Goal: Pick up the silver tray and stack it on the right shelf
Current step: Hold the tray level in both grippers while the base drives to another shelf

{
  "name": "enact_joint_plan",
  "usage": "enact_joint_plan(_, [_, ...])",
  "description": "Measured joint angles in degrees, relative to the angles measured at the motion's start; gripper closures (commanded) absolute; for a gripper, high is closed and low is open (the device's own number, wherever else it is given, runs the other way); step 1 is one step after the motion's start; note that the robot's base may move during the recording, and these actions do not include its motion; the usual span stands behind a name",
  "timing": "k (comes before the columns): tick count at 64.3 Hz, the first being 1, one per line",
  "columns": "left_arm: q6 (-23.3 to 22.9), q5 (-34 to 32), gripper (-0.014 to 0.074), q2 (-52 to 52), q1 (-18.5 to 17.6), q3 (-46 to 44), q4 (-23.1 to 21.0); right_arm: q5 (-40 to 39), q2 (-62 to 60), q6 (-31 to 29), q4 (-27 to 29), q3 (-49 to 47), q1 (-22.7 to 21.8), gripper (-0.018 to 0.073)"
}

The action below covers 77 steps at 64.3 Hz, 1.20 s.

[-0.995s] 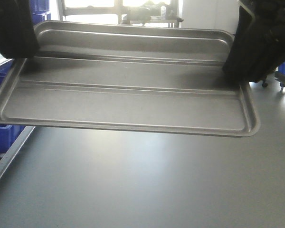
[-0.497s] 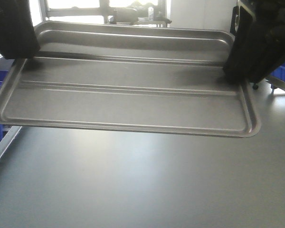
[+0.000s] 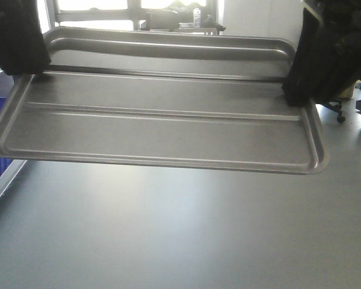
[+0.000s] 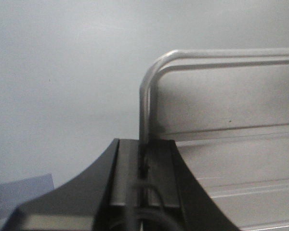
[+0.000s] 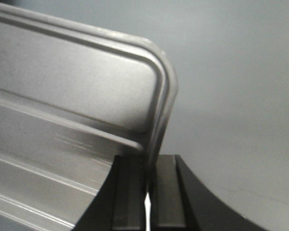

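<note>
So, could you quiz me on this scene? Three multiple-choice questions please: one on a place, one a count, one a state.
1. Where is the shiny rectangular silver metal tray?
A. lying flat on a table
B. on a shelf
C. held up by the black left pincer and the right pincer

2. How many raised ridges run lengthwise along its floor?
A. none
B. two
C. five

3. What is the left pincer doing?
A. shut on the tray's rim
B. wide open
C. out of view

Answers:
1 C, a pincer grips each short end, above the grey surface.
2 B, two lines cross the floor.
3 A, its wrist view shows the rim clamped.
</note>
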Motion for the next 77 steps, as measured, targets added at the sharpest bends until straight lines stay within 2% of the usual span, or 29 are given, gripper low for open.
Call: enact_joint_plan(77, [0.0, 0.05, 0.0697, 0.0, 0.0, 0.0, 0.0, -0.11, 0.0, 0.0, 0.0, 0.0, 0.0, 0.0502])
